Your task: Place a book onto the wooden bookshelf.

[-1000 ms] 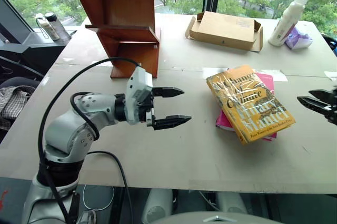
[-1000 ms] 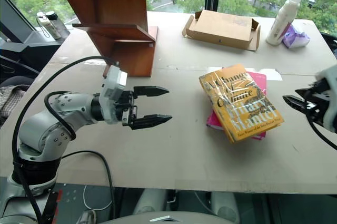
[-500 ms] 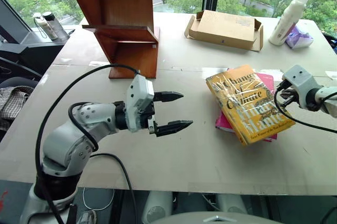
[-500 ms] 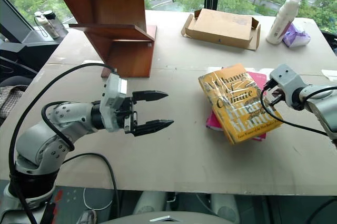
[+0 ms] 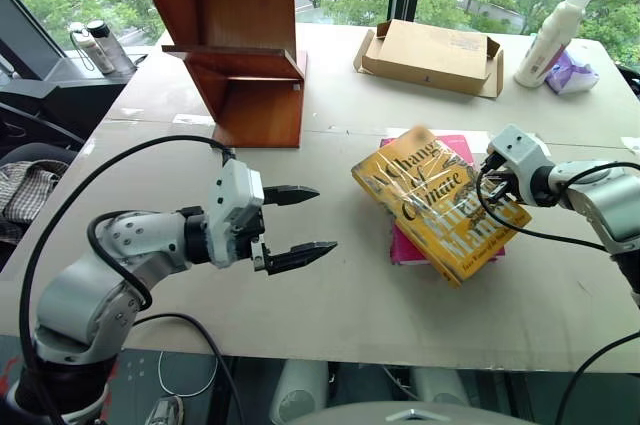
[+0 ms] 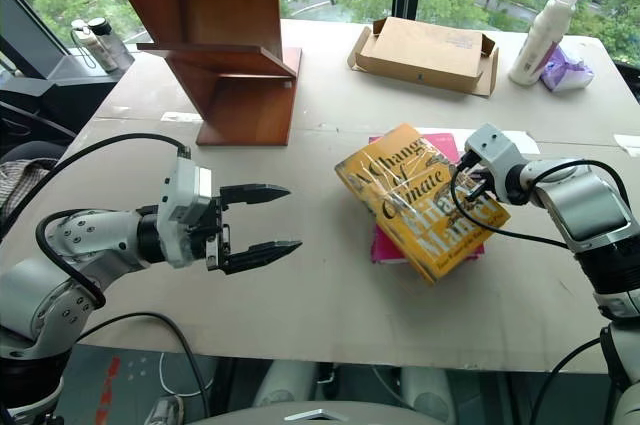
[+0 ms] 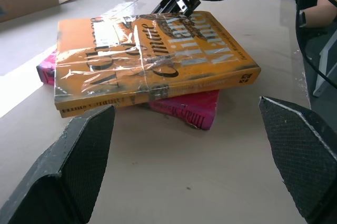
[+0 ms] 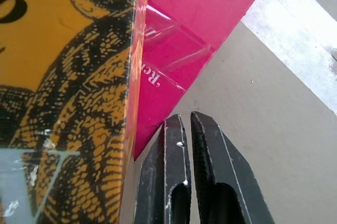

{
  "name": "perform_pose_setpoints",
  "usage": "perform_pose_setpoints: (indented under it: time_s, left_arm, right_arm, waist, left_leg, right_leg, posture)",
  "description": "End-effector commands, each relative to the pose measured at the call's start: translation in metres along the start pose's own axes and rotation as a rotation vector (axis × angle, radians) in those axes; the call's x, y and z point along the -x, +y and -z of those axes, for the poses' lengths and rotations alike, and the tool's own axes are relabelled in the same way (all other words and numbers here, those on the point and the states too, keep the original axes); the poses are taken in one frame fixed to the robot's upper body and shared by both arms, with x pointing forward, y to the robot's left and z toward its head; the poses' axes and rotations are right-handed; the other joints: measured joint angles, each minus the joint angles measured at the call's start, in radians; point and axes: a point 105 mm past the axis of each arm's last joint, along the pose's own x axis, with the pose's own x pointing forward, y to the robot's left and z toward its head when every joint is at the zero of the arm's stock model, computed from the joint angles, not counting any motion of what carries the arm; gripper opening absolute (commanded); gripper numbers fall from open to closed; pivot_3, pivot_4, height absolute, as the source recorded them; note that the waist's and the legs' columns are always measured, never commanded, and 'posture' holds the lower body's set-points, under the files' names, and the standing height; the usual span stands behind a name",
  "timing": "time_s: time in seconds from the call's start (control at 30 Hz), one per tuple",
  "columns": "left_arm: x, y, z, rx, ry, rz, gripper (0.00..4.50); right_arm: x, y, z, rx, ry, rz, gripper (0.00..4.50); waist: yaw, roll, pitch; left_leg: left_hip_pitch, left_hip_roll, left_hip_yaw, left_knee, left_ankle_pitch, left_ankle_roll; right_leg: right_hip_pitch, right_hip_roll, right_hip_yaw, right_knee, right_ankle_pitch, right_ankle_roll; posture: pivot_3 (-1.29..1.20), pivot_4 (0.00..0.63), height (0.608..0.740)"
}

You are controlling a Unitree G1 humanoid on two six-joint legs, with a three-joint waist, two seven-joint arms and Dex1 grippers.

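The book lies skewed on a pink book on the desk, right of centre. The right hand, fingers pressed together and empty, sits at the book's right edge. The left hand, fingers spread wide and empty, hovers left of the book. The wooden bookshelf stands at the desk's far left.

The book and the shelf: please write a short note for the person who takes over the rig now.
Left gripper: open, empty, hovering over the table left of the book.
Right gripper: shut, empty, fingertips at the book's right edge.
The book lies on a pink book, not gripped.
Wooden bookshelf stands at the far left of the table.
Done: nothing placed.
Left: grasp the book, lift it, set it on a shelf.
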Motion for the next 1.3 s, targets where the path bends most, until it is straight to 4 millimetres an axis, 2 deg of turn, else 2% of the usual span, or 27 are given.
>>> perform_pose_setpoints:
  time_s: [0.03, 0.13, 0.37, 0.63, 0.7, 0.77, 0.83, 0.93, 1.07, 1.1, 1.13, 1.17, 1.2, 1.23, 1.3]
  left_arm:
    - [0.011, -0.001, 0.005, -0.031, 0.021, -0.019, 4.5]
    - [0.015, 0.0, 0.01, -0.023, 0.017, -0.032, 4.5]
    - [0.016, 0.007, 0.009, -0.028, 0.007, -0.05, 4.5]
    - [0.017, 0.002, 0.013, -0.017, 0.017, -0.052, 4.5]
    - [0.016, 0.003, 0.015, 0.0, 0.02, -0.06, 4.5]
    - [0.014, 0.004, 0.019, 0.064, 0.017, -0.071, 4.5]
    - [0.012, 0.006, 0.024, 0.137, 0.013, -0.085, 4.5]
    - [0.009, 0.007, 0.029, 0.224, 0.017, -0.072, 4.5]
    - [-0.001, 0.016, 0.036, 0.45, 0.03, -0.079, 4.5]
    - [-0.002, 0.02, 0.04, 0.497, 0.053, -0.093, 4.5]
    - [-0.004, 0.025, 0.045, 0.558, 0.07, -0.11, 4.5]
    - [-0.004, 0.029, 0.049, 0.615, 0.096, -0.12, 4.5]
    - [-0.007, 0.028, 0.05, 0.674, 0.097, -0.091, 4.5]
    - [-0.012, 0.031, 0.05, 0.75, 0.088, -0.074, 4.5]
    - [-0.024, 0.038, 0.047, 0.902, 0.06, -0.038, 4.5]
  right_arm:
    - [0.038, -0.023, -0.014, 0.022, -0.078, 0.087, 0.08]
    - [0.043, -0.011, -0.019, 0.032, -0.104, 0.05, 0.08]
    - [0.027, 0.034, -0.022, 0.084, -0.115, -0.094, 0.08]
    - [0.025, 0.047, -0.033, 0.096, -0.175, -0.132, 0.08]
    - [0.03, 0.041, -0.036, 0.103, -0.209, -0.1, 0.08]
    - [0.052, 0.033, -0.039, 0.099, -0.325, -0.08, 0.08]
    - [0.077, 0.029, -0.029, 0.113, -0.364, -0.07, 0.08]
    - [0.11, 0.036, -0.019, 0.073, -0.462, -0.128, 0.83]
    - [0.157, 0.053, -0.001, 0.035, -0.567, -0.214, 2.65]
    - [0.163, 0.055, 0.001, 0.047, -0.584, -0.213, 3.09]
    - [0.169, 0.057, 0.003, 0.052, -0.595, -0.22, 3.2]
    - [0.173, 0.059, 0.004, 0.05, -0.605, -0.23, 3.87]
    - [0.176, 0.059, 0.005, 0.033, -0.614, -0.235, 3.99]
    - [0.181, 0.058, 0.008, 0.026, -0.629, -0.234, 4.47]
    - [0.186, 0.059, 0.014, 0.014, -0.627, -0.236, 4.47]
  waist:
    - [-0.001, 0.001, 0.0]
    - [-0.009, 0.0, 0.0]
    - [-0.013, 0.0, 0.0]
    - [-0.009, 0.0, 0.0]
    - [-0.006, 0.0, 0.0]
    - [0.002, 0.0, 0.0]
    - [0.007, 0.001, 0.0]
    - [0.014, 0.0, 0.0]
    - [0.018, 0.0, 0.0]
    - [0.017, 0.0, 0.0]
    - [0.014, 0.0, 0.0]
    - [0.009, 0.0, 0.0]
    - [0.005, 0.0, 0.0]
    - [0.001, 0.0, 0.0]
    - [0.001, 0.0, 0.0]
  left_leg:
    - [0.0, 0.0, 0.0, 0.0, 0.0, 0.0]
    - [0.001, 0.0, 0.001, 0.0, 0.0, 0.0]
    - [0.002, 0.003, -0.001, 0.0, -0.002, 0.003]
    - [0.001, 0.002, 0.0, 0.0, -0.002, 0.002]
    - [0.001, 0.002, 0.0, 0.0, -0.002, 0.002]
    - [0.001, 0.002, -0.001, 0.0, -0.002, 0.003]
    - [0.001, 0.001, -0.002, 0.0, -0.002, 0.003]
    - [0.001, 0.001, -0.002, 0.0, -0.002, 0.003]
    - [0.002, 0.002, -0.005, 0.0, -0.002, 0.003]
    - [0.003, 0.002, -0.005, 0.0, -0.002, 0.003]
    - [0.003, 0.002, -0.005, 0.0, -0.002, 0.003]
    - [0.005, 0.002, -0.006, 0.0, -0.002, 0.003]
    - [0.007, 0.002, -0.005, 0.0, -0.002, 0.003]
    - [0.011, 0.002, -0.006, 0.0, -0.002, 0.003]
    - [0.015, 0.002, -0.005, 0.0, -0.002, 0.003]
  right_leg:
    - [0.0, 0.0, 0.0, 0.0, 0.0, 0.0]
    - [0.0, -0.001, 0.0, -0.001, 0.0, 0.0]
    - [0.0, 0.002, -0.001, 0.001, 0.001, -0.002]
    - [0.0, 0.001, -0.001, 0.001, 0.001, -0.002]
    - [-0.001, 0.001, -0.001, 0.001, 0.001, -0.002]
    - [0.0, 0.001, -0.001, 0.001, 0.001, -0.002]
    - [0.0, 0.001, -0.002, 0.001, 0.001, -0.002]
    - [0.002, 0.0, -0.003, 0.0, 0.001, -0.001]
    - [0.004, 0.002, -0.004, -0.001, 0.002, 0.004]
    - [0.005, 0.002, -0.004, -0.001, 0.001, 0.006]
    - [0.005, 0.002, -0.004, -0.001, 0.001, 0.006]
    - [0.006, 0.003, -0.004, 0.0, 0.0, 0.006]
    - [0.008, 0.003, -0.004, 0.0, -0.001, 0.003]
    - [0.011, 0.003, -0.004, 0.001, -0.001, 0.003]
    - [0.013, 0.002, -0.003, 0.002, -0.002, 0.003]
  posture:
    - [0.0, 0.15, 0.733]
    - [0.0, 0.15, 0.733]
    - [0.0, 0.15, 0.733]
    - [0.0, 0.15, 0.733]
    - [0.0, 0.15, 0.733]
    - [0.0, 0.15, 0.733]
    - [0.0, 0.15, 0.733]
    - [0.0, 0.15, 0.733]
    - [0.0, 0.15, 0.733]
    - [0.0, 0.15, 0.733]
    - [0.0, 0.15, 0.733]
    - [0.0, 0.15, 0.733]
    - [0.0, 0.15, 0.733]
    - [0.0, 0.15, 0.733]
    - [0.0, 0.15, 0.733]
